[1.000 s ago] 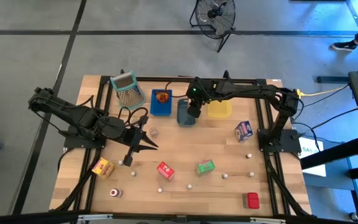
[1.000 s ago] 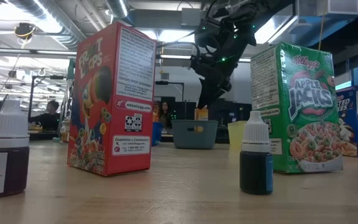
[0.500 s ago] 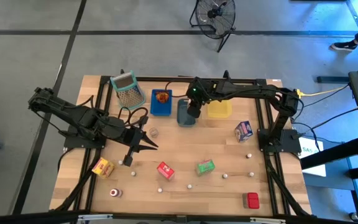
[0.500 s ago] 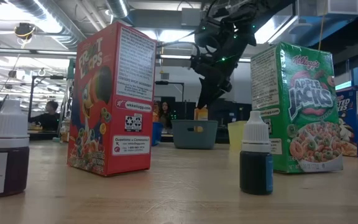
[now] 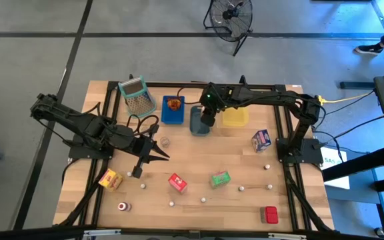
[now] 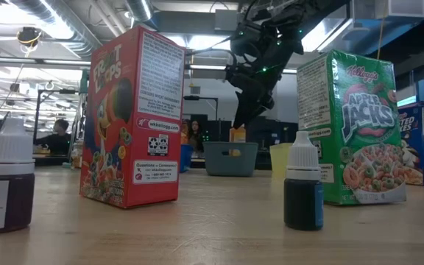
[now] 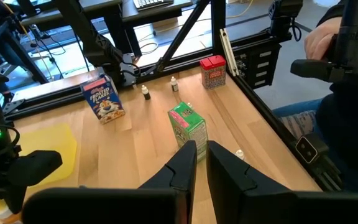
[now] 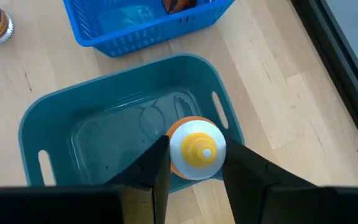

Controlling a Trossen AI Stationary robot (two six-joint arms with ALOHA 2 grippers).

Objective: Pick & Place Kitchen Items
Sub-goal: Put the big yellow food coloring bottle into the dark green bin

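My right gripper point(image 8: 196, 157) is shut on a small bottle point(image 8: 196, 149) with a white collar and a yellow-orange cap. It holds the bottle over the teal tray point(image 8: 55, 106) at the table's far side; the low view shows the bottle point(image 6: 237, 135) just above the tray point(image 6: 230, 158). My left gripper point(image 5: 160, 155) hangs shut and holding nothing above the table's left half, pointing toward the green carton point(image 7: 187, 124). A red carton point(image 5: 177, 183), a yellow-orange carton point(image 5: 110, 179) and a purple-white carton point(image 5: 261, 140) stand on the table. My right gripper pinches the bottle between its two fingers, one on each side of the white collar point(image 8: 178, 144) below the cap. The fingers come from above, slanting down. The bottle stands upright in the hold, lifted clear, above the tray's edge.
A blue tray point(image 5: 173, 110) with an item in it and a yellow tray point(image 5: 235, 117) flank the teal one. A box grater point(image 5: 135, 97) stands at the far left. Small bottles point(image 6: 304, 191), a jar point(image 5: 123, 207) and a red box point(image 5: 271, 214) dot the near half.
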